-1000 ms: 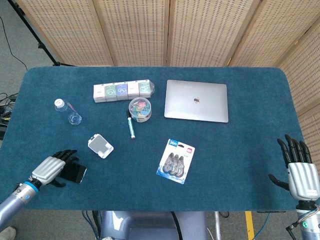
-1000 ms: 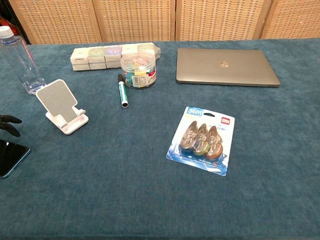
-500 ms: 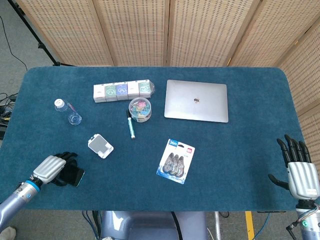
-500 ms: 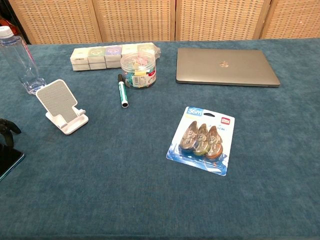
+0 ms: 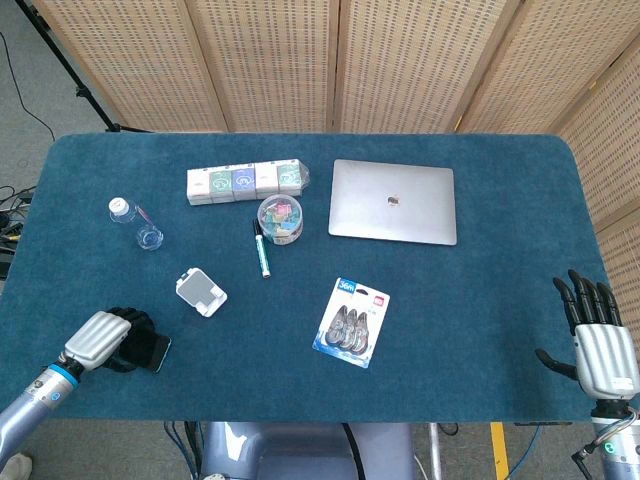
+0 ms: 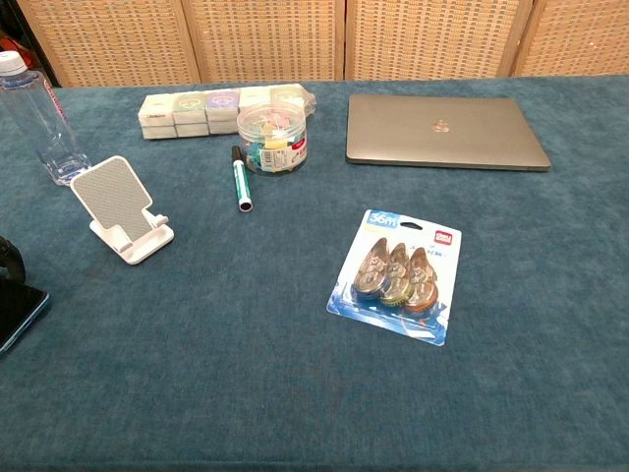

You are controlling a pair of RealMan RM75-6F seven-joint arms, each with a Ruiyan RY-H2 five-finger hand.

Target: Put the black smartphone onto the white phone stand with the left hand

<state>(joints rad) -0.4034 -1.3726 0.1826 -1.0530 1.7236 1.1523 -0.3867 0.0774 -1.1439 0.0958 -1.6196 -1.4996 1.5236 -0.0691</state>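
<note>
On the blue table (image 5: 480, 300), we are reaching our left hand (image 5: 112, 337) in low from the front-left corner, fingers curled over the phone (image 5: 155, 352), gripping it. The phone's long axis we cannot tell. The stand (image 5: 200, 291) is sitting nearby. Our right hand (image 5: 600, 340) is resting spread, holding nothing.

We see the flat black smartphone (image 6: 20, 313) cut off by the chest view's left edge, and in the head view the silver left hand (image 5: 108, 338) covers most of it; whether it leaves the counter stays unclear.
</note>
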